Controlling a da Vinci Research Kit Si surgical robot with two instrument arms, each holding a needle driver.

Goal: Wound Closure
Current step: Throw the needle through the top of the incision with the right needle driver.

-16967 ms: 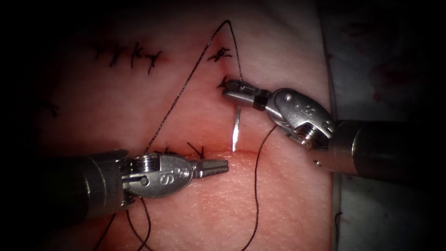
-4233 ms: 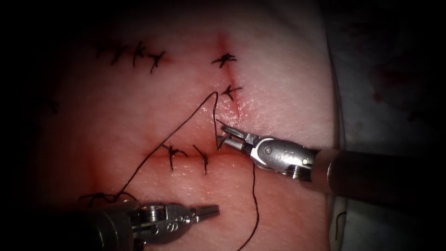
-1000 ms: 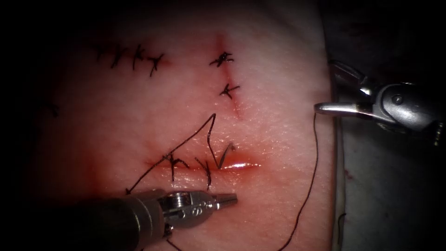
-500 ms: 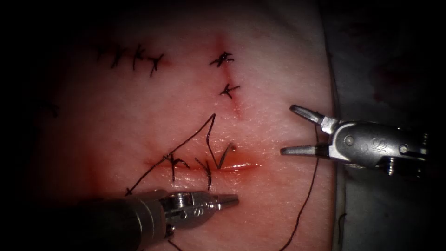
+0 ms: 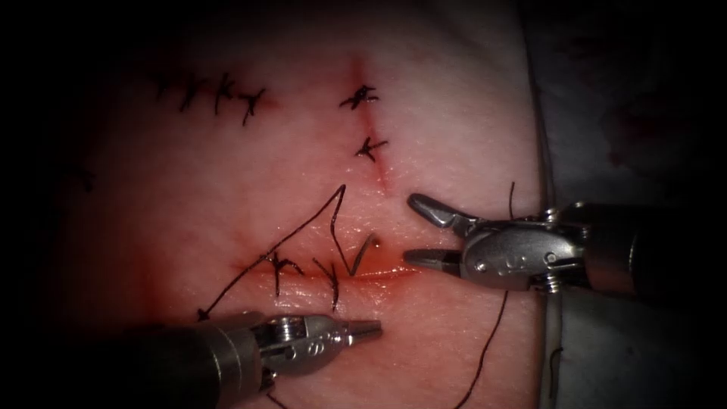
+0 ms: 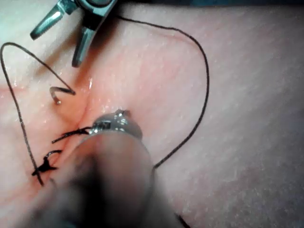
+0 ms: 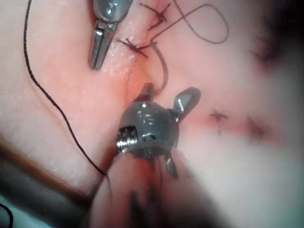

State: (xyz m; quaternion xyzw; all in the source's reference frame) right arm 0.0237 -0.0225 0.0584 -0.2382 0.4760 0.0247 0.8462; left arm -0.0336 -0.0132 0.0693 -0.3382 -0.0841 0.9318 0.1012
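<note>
We count two tools, one needle and one long thread. On the tissue (image 5: 454, 129) we see three rows of finished stitches: a row of about four well up and left of the needle, two on the upright cut above the needle, and two on the level cut (image 5: 394, 270) just left of the needle.

The needle (image 5: 363, 254) stands in the tissue at the level cut; a short arc of it rises clear of the surface just above the red fluid (image 5: 379, 266), and neither tool holds it. In the left wrist view the same arc (image 6: 61, 92) curves up out of the wet cut. The thread (image 5: 299, 229) runs from the needle up to a sharp bend, then down and left across the stitches toward the left tool's shaft; a second stretch hangs below the right tool.

The right tool (image 5: 413, 231) lies just right of the needle, its jaws spread wide, one tip above the cut and one level with it, gripping nothing. We see the thread pass behind its wrist without being pinched.

The left tool (image 5: 371, 328) lies below the needle, apart from it, jaws pressed together and empty as far as we can see.
</note>
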